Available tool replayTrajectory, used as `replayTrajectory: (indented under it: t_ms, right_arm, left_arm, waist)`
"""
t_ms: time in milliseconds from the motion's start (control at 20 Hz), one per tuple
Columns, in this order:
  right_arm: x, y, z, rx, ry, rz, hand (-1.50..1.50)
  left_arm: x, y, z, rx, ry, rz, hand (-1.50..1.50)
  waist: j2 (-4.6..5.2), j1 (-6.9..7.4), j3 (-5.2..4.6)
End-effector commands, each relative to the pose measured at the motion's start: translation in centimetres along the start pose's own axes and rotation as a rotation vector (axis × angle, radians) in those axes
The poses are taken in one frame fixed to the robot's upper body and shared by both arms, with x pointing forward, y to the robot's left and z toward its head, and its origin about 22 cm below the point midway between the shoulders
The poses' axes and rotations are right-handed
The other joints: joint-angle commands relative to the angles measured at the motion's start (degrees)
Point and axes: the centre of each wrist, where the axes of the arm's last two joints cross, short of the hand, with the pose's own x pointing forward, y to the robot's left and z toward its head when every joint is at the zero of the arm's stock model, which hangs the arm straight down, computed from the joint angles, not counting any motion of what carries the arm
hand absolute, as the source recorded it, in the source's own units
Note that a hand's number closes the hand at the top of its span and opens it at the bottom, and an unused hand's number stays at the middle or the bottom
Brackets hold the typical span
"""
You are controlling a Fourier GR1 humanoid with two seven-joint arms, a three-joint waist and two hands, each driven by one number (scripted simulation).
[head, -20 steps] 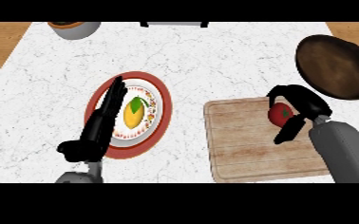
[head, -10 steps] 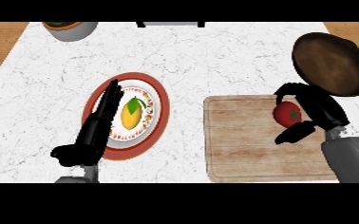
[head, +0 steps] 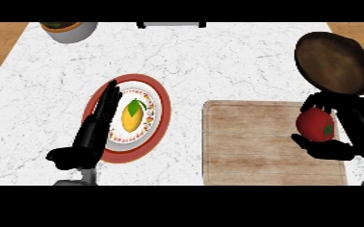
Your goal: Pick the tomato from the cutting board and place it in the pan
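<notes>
1. Where the forearms come in at the lower edge, the left hand (head: pixel 89 137) rests over the left side of the counter (head: pixel 213 62), its fingers straight and holding nothing, lying across the rim of a red plate (head: pixel 162 107).
2. At the right, the right hand (head: pixel 334 134) is curled round the tomato (head: pixel 315 124), which sits over the right end of the cutting board (head: pixel 263 144); whether it touches the wood cannot be told.
3. On the red plate lies a smaller white plate (head: pixel 146 125) with a patterned rim, bearing a yellow fruit (head: pixel 131 116) with a green leaf.
4. Just beyond the right hand, the dark brown pan (head: pixel 331 62) lies by the counter's right edge.
5. Bare marble runs between the plates and the board, and widely toward the far edge.
6. At the far left corner stands a grey bowl (head: pixel 71 31); a dark object (head: pixel 171 24) sits at the far edge.
7. No writing or label can be read anywhere.
</notes>
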Motion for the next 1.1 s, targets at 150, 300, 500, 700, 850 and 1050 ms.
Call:
replayTrajectory:
  t_ms: [150,300,500,700,850,1050]
  right_arm:
    - [-0.1,-3.4,1.5,-0.146,0.118,-0.157,1.50]
    - [-3.4,-2.5,-0.7,-0.170,0.189,-0.248,1.50]
    - [-7.1,-2.4,-1.8,-0.243,0.233,-0.284,1.50]
    - [-11.1,-3.1,-2.4,-0.306,0.254,-0.197,1.50]
    - [-13.0,-2.2,-4.1,-0.395,0.265,-0.106,1.50]
    - [-15.1,-3.1,-5.3,-0.492,0.297,-0.025,1.50]
  left_arm:
    - [0.4,-0.9,0.1,-0.032,0.011,-0.001,0.00]
    - [1.5,-2.0,-0.5,-0.030,-0.010,0.001,0.00]
    - [-0.1,-0.1,-1.5,-0.014,-0.001,-0.006,0.00]
    - [1.0,0.0,-1.3,-0.019,-0.007,-0.010,0.00]
    - [-0.6,-2.4,-0.7,-0.039,-0.008,0.009,0.00]
    - [1.1,-1.2,-1.0,-0.056,-0.014,-0.001,0.00]
  waist:
    - [0.25,0.85,0.08]
    - [0.42,1.47,0.12]
    - [0.60,1.49,0.12]
    - [0.55,1.69,0.14]
    - [0.96,2.79,0.21]
    - [1.12,3.77,0.28]
